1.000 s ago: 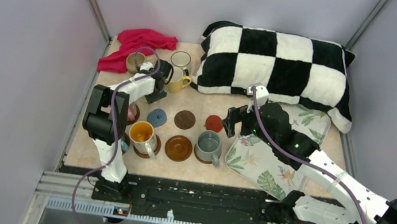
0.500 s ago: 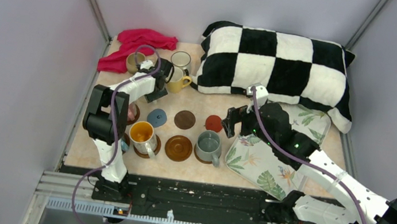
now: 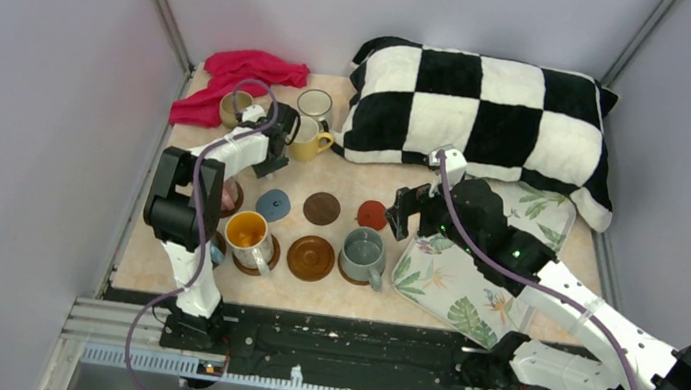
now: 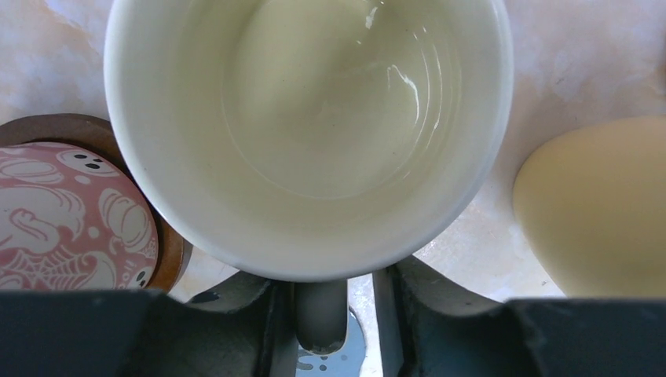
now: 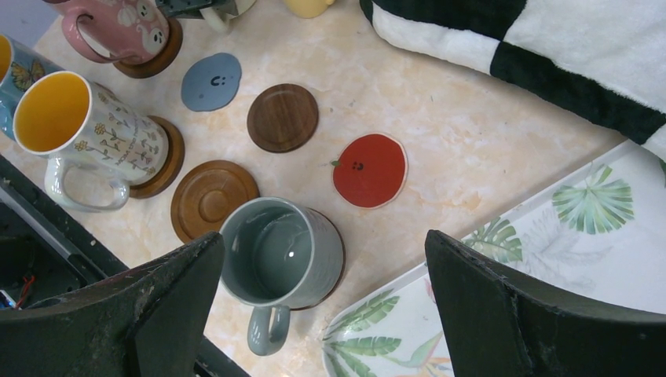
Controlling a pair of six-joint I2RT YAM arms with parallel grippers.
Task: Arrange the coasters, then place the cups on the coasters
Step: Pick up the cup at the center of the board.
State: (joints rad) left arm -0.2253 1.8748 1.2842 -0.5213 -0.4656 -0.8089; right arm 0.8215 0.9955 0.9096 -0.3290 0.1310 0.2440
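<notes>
Hovering w/ fingers spread wide, R gripper (image 3: 400, 212) is hanging at leaf-print tray's (image 5: 597, 236) left edge, over grey mug (image 5: 279, 251); red coaster (image 5: 370, 170) is lying just beyond. Farther back, well left of tray, L gripper (image 4: 322, 314) is straddling cream mug's (image 4: 314, 118) handle, fingers not clamped.

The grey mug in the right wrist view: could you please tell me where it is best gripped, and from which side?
By its handle, from above at the near side. The grey mug stands upright with the handle jutting toward the arms' bases, clear of the floral mug and thin enough to pinch. Mind the leaf-print tray close beside it.
</notes>
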